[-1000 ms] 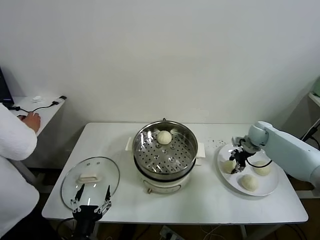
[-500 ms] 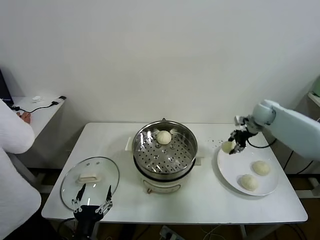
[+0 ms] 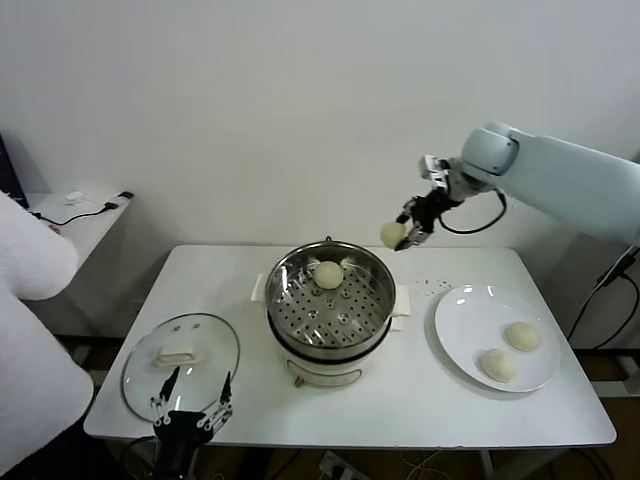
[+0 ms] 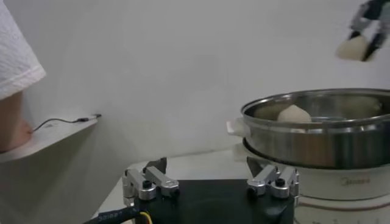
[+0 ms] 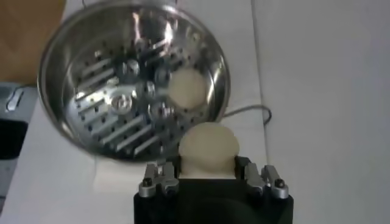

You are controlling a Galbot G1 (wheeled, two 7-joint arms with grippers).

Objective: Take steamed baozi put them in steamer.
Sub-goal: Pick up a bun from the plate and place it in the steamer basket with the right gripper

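My right gripper [image 3: 403, 233] is shut on a cream-white baozi [image 3: 392, 233], holding it in the air just beyond the far right rim of the steamer [image 3: 330, 300]. In the right wrist view that baozi [image 5: 208, 148] sits between the fingers, over the steamer's rim [image 5: 222, 91]. Another baozi [image 3: 329, 274] lies on the perforated tray at the steamer's far side. Two more baozi [image 3: 522, 335] [image 3: 497, 365] rest on the white plate [image 3: 460, 320]. My left gripper [image 3: 190, 403] stands open, low at the table's front left edge.
A round glass lid [image 3: 181, 357] lies flat on the table left of the steamer, right behind my left gripper. A person in white [image 3: 30, 330] stands at the far left beside a side table with a cable [image 3: 85, 210].
My right gripper lifted a baozi off the plate and carried it up and left to the steamer's far right rim. The left arm stayed put. The person drew back their hand.
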